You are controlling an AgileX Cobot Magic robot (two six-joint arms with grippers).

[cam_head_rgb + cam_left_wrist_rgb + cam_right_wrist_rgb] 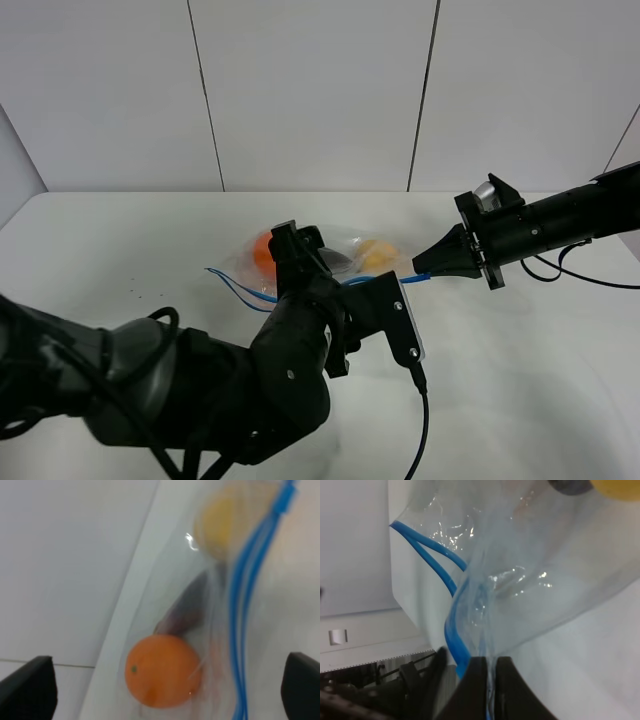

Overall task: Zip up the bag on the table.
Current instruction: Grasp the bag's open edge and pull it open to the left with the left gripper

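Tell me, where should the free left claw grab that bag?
Probably the blue zipper strip, from above, near the right claw, which pinches the bag. Its two tracks gape apart at the other end, and the left claw hangs open above it.

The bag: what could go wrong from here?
The right tool pinches the blue zipper tracks and thin film at the edge of the bag; a pull might slip it free. The blue zipper tracks lie apart farther along, and the open left tool hangs over the orange, so it may close on fruit, not tracks.
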